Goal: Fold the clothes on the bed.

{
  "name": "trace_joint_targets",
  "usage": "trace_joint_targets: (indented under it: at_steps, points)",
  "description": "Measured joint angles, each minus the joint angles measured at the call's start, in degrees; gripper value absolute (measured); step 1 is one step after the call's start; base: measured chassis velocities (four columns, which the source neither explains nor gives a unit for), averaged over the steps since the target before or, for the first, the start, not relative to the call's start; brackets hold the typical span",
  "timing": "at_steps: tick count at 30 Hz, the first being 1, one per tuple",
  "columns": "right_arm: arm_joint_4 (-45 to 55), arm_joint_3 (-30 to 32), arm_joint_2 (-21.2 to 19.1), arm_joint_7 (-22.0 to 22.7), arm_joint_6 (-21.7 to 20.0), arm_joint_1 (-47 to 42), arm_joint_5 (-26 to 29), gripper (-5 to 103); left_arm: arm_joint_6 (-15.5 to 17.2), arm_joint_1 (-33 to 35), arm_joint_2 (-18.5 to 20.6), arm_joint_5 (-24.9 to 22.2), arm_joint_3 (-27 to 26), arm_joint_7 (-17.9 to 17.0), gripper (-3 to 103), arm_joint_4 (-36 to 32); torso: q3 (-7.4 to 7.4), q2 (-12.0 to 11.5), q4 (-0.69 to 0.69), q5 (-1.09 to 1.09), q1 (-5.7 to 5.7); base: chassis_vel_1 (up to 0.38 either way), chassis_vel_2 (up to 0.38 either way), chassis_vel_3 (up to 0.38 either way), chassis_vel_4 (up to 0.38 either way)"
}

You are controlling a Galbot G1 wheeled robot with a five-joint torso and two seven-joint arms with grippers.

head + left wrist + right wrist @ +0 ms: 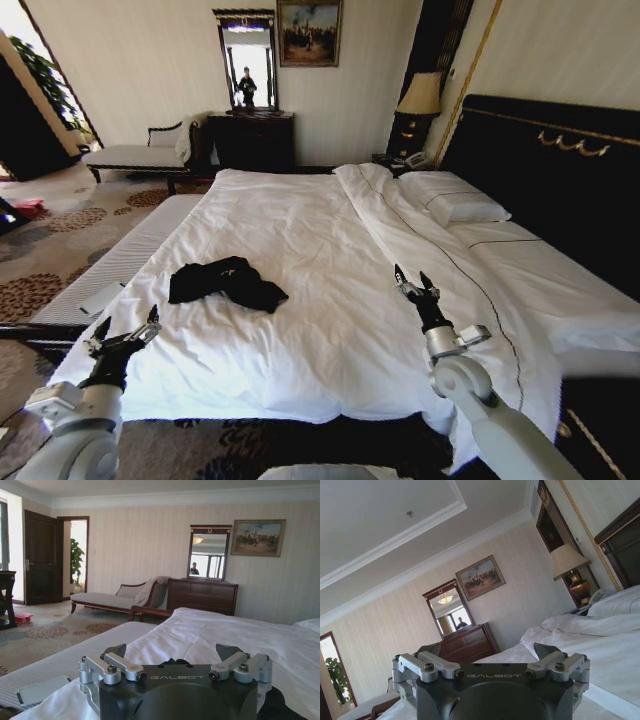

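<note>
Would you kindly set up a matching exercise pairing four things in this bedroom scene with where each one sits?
Things:
1. black T-shirt
2. left gripper
3. right gripper
4. pillows

Places:
A. by the dark headboard
B. over the bed's near left corner
C. crumpled on the white sheet, left of middle
D. above the duvet, right of the shirt

Pairs: 1-C, 2-B, 3-D, 4-A

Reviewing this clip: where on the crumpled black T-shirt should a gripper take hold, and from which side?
Probably the black T-shirt's left end, a flatter flap lying on the bed. The open left gripper is nearest; coming from above at that edge would likely catch one loose layer. The right gripper sits farther off.
</note>
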Motion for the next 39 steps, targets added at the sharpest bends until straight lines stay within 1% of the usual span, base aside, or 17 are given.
trace_joint_targets:
  at_steps: [12, 22, 27, 39]
  points:
    - [0.0, 0.0, 0.2, -0.1, 0.0, -0.1, -0.1, 100, -0.1, -0.2, 0.0, 0.3, 0.3, 0.0, 100, 0.3, 0.00, 0.0, 0.00, 0.00, 0.00, -0.006, 0.076, 0.014, -0.069]
    - [0.1, 0.0, 0.2, -0.8, 0.1, -0.2, -0.1, 100, -0.1, 0.0, 0.2, 0.3, 0.3, 0.0, 100, 0.3, 0.00, 0.0, -0.01, 0.00, 0.00, 0.000, 0.000, 0.000, 0.000]
    - [0.2, 0.0, 0.2, -0.8, 0.1, -0.2, -0.1, 100, -0.1, 0.0, 0.2, 0.4, 0.4, 0.0, 100, 0.3, 0.00, 0.0, 0.00, 0.00, 0.00, 0.000, 0.000, 0.000, 0.000]
    - [0.2, 0.0, 0.3, -0.6, 0.3, -0.3, 0.1, 100, -0.2, 0.3, 0.1, 0.5, 0.3, 0.0, 100, 0.1, 0.00, 0.0, 0.00, 0.00, 0.00, 0.068, 0.072, -0.066, -0.073]
